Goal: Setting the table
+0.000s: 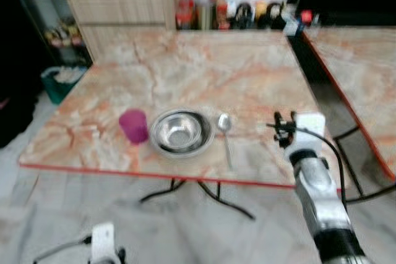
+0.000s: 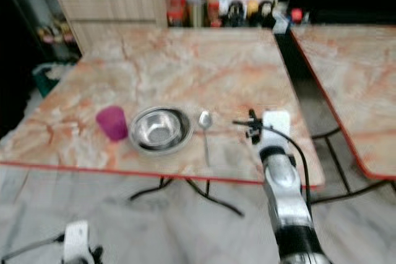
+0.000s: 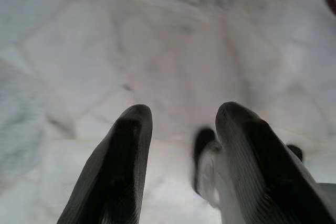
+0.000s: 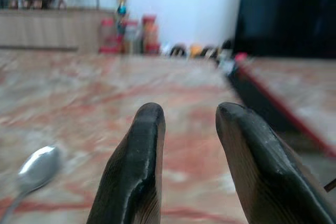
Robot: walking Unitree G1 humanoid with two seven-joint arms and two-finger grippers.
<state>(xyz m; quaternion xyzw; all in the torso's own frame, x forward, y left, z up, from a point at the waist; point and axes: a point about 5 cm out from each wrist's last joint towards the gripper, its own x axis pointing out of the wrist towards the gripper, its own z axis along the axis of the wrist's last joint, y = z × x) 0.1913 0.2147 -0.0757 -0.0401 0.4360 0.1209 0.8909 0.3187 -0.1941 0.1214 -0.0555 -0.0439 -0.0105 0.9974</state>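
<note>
On the marble table (image 1: pixel 204 72), near its front edge, a purple cup (image 1: pixel 133 125), a steel bowl (image 1: pixel 181 132) and a spoon (image 1: pixel 225 129) lie in a row from left to right. My right arm (image 1: pixel 315 177) reaches over the front right corner, to the right of the spoon. In the right wrist view my right gripper (image 4: pixel 189 111) is open and empty just above the tabletop, and the spoon (image 4: pixel 37 167) lies off to one side. My left arm (image 1: pixel 102 242) hangs low beside me. Its gripper (image 3: pixel 181 114) is open over the pale floor.
A second marble table (image 1: pixel 365 72) stands to the right across a narrow gap. Bottles and jars (image 1: pixel 201 7) line the far side, beside a wooden cabinet (image 1: pixel 117 10). A green bin (image 1: pixel 59 81) sits at the left. Black metal legs stand under the table.
</note>
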